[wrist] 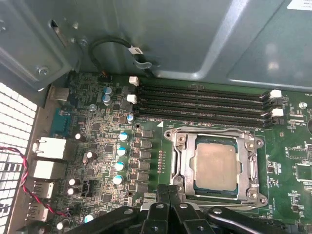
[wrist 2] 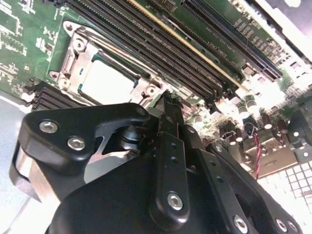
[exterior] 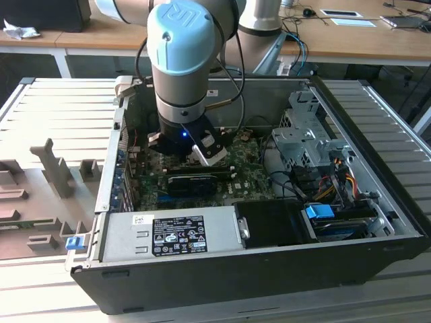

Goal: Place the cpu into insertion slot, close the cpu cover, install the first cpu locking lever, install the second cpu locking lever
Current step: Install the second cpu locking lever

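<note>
The cpu (wrist: 216, 168) lies flat in the insertion slot (wrist: 248, 192), its silvery-grey top facing up, on the green motherboard (wrist: 292, 170). The cpu cover (wrist: 184, 158), a silver metal frame, lies down around the chip's edges. In the second wrist view the cpu (wrist 2: 107, 80) and the cpu cover (wrist 2: 78, 48) sit just beyond the fingertips. My gripper (wrist: 168, 191) hovers at the socket's edge, shut with nothing between its black fingers (wrist 2: 168, 109). In the exterior view the gripper (exterior: 202, 151) reaches down into the open computer case (exterior: 377, 269).
Long black memory slots (wrist: 200, 105) run beside the socket. A black card (exterior: 192, 182), the power supply (exterior: 168, 235) and a metal drive cage (exterior: 310, 134) crowd the case. A red and black wire (wrist: 24, 180) hangs near the rear ports. Capacitors (wrist: 119, 165) stand beside the socket.
</note>
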